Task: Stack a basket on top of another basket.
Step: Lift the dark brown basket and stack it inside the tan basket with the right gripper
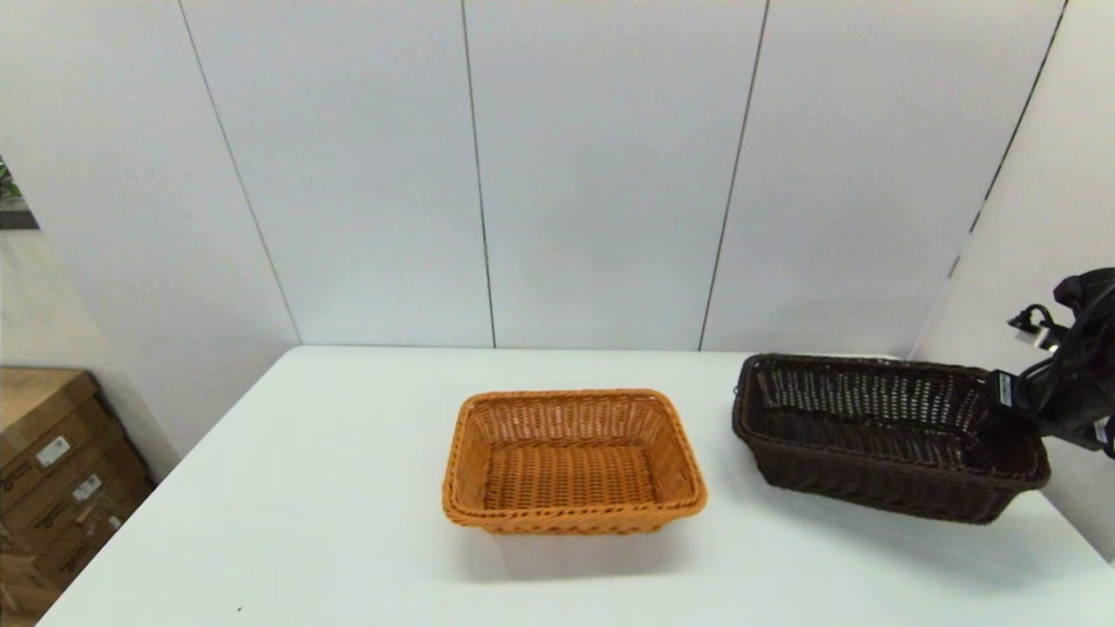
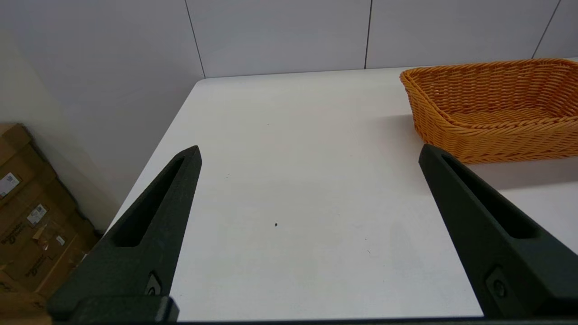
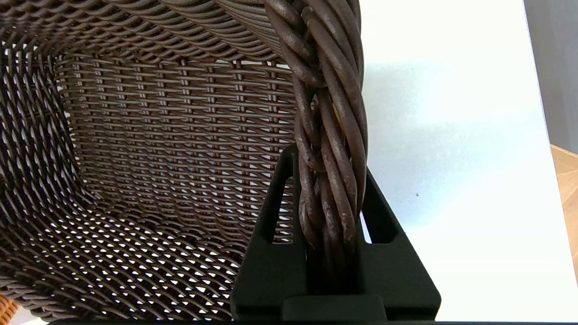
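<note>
Now holding still — right gripper (image 3: 332,180) clamped on dark brown woven wicker basket (image 1: 888,435) rim; next, carry over orange-tan woven wicker basket (image 1: 571,461). Left gripper (image 2: 311,158) parked, fingers apart.

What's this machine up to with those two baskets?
The right gripper has clamped the braided rim of the dark basket, which still sits flat on the white table. The orange basket sits alone mid-table, waiting to have the dark one stacked on it. The left gripper hangs open over bare table beside the orange basket, holding nothing.
</note>
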